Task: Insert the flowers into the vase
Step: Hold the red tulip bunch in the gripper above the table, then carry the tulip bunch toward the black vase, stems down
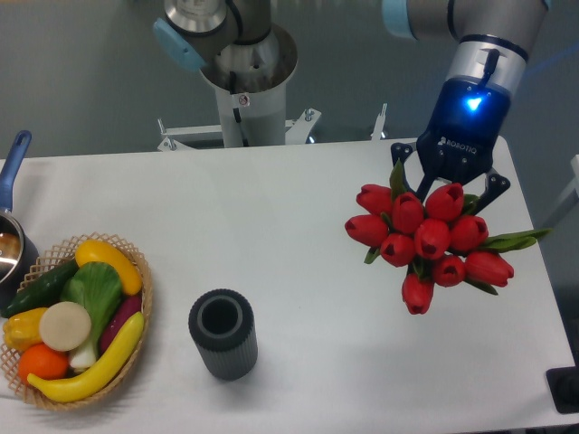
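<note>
Over the right side of the white tabletop (298, 235), the hand (457, 188) points forward and slightly down with its dark fingers (496, 185) reaching into the top of the flowers (425, 240), pinching the bunch somewhere behind the red buds; the grip point itself is hidden. Green leaves stick out to the right of the buds. Well apart, toward the front left, the vase (223, 333) stands upright with its round mouth open. Near the left edge sits a wicker basket (140, 307) of fruit and vegetables, and beside it a blue-handled pot (13, 235).
</note>
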Action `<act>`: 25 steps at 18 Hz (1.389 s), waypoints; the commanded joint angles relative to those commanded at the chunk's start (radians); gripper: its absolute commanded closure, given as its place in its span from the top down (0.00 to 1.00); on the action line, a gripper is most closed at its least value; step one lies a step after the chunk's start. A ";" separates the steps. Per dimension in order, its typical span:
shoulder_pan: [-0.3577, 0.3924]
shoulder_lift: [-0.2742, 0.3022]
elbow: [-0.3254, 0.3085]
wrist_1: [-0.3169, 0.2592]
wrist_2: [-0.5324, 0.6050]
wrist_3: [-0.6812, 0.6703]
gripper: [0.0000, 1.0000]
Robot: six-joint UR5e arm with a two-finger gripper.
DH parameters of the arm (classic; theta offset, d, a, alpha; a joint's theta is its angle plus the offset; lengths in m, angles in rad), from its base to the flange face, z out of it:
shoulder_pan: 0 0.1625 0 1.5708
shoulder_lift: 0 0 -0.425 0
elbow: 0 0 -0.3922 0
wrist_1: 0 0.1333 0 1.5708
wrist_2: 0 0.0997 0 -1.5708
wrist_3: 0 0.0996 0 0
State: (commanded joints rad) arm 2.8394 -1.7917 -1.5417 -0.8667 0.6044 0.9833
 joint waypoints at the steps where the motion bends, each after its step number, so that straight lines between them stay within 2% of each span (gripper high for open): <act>1: -0.002 0.000 -0.005 0.002 0.000 0.001 0.32; 9: -0.006 0.000 0.000 0.003 0.000 0.000 0.32; 11: -0.009 -0.002 -0.002 0.026 0.000 0.000 0.32; 17: -0.035 -0.014 0.000 0.029 0.000 -0.003 0.32; 22: -0.083 -0.052 0.012 0.083 -0.006 -0.005 0.32; 25: -0.090 -0.075 0.012 0.107 -0.101 0.005 0.32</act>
State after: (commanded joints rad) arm 2.7489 -1.8667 -1.5294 -0.7595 0.5035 0.9879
